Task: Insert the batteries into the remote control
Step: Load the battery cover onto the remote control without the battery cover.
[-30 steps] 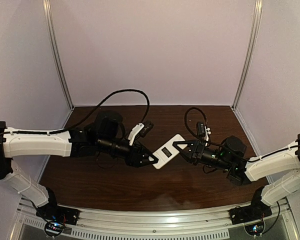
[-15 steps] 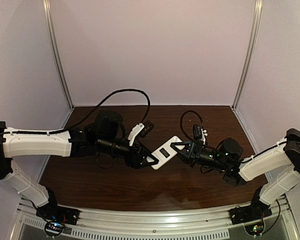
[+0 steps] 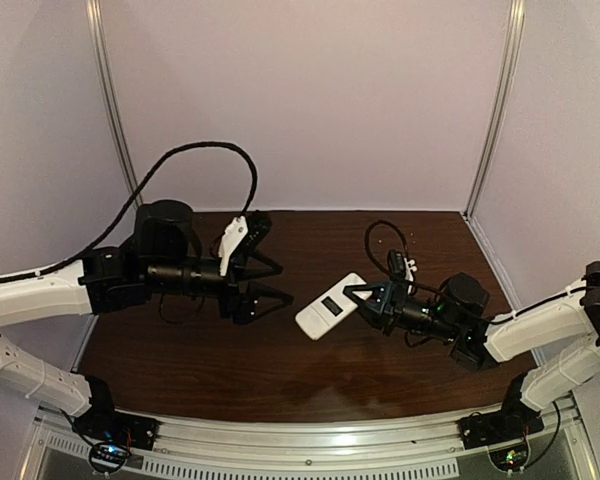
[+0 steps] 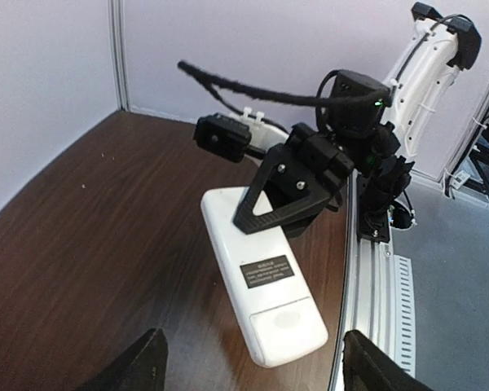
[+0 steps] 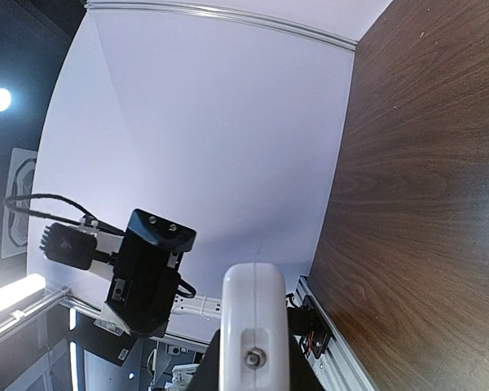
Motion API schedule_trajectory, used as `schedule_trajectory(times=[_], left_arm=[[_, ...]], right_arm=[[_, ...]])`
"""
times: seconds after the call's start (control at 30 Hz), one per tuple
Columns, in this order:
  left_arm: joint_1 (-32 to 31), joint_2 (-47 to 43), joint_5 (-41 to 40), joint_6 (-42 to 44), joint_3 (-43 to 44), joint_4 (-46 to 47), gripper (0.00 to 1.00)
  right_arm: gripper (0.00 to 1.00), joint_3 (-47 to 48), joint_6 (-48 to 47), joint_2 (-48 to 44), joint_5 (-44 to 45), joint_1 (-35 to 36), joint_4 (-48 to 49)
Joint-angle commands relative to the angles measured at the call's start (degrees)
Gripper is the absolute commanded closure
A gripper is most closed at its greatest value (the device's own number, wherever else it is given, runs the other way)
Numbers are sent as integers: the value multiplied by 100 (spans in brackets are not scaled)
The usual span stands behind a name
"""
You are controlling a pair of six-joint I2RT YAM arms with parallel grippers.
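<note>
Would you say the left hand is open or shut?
Open: the left hand has its fingers wide apart, empty; the right hand grips the remote control.

Nothing is reading clearly here: the black label [image 4: 267,270] on the remote control [image 4: 279,322] is showing print too small to decipher.

Left fingers [image 3: 270,298] spread wide; right fingers [image 3: 360,293] pinched closed.

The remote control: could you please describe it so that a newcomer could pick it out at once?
Look at the middle of the dark wooden table, between the two arms. The right gripper pinches one end of a slim white slab, the remote control. It is the only flat white handset there, with a small black label on its upturned face.
</note>
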Motion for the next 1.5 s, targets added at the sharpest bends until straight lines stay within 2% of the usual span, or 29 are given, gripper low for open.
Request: schedule_trajectory(times=[0.0, 0.17, 0.43, 0.67, 1.2, 1.47], left_arm=[[-253, -562, -150, 1698, -437, 40, 27], [-1107, -586, -856, 3013, -575, -231, 35], [-1804, -77, -1759, 4119, -273, -698, 53], [-1883, 37, -2106, 4346, -203, -648, 62], [-1958, 353, -2127, 4650, -77, -709, 74], [-1954, 462, -2211, 4683, -63, -789, 84]], right_arm=[[100, -20, 66, -131, -206, -47, -313], [100, 145, 108, -82, -463, -43, -464], [100, 297, 283, 141, -841, -39, -415], [100, 343, 464, 375, -1082, -38, -152], [100, 418, 492, 451, -1181, -8, -158], [100, 432, 582, 504, -1198, 14, 0]])
